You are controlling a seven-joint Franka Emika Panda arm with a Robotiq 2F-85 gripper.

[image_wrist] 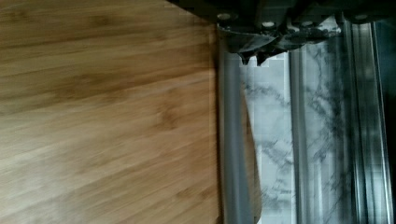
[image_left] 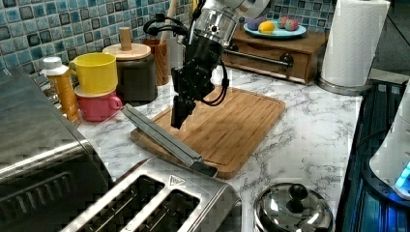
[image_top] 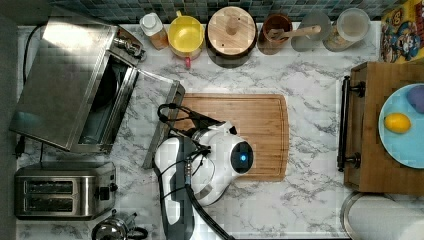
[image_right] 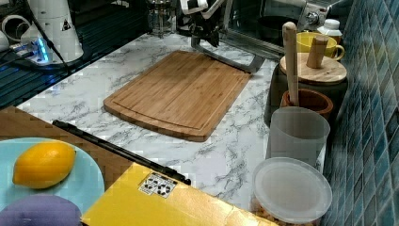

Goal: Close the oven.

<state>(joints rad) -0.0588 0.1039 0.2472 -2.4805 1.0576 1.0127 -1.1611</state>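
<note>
The toaster oven (image_top: 70, 80) sits at the top view's left end of the marble counter (image_top: 310, 70), and its glass door (image_top: 152, 107) is dropped all the way open, so the bar handle (image_left: 162, 137) overhangs the edge of the bamboo cutting board (image_top: 250, 135). The arm has the gripper (image_left: 178, 118) hanging just above that handle, pointing down, probably so it can get under the front edge and swing the door up. The fingers are pinched nearly shut, and it isn't holding anything obvious. The 2-slot toaster (image_top: 62, 190) next door is well out of the way, so the door should swing freely.
</note>
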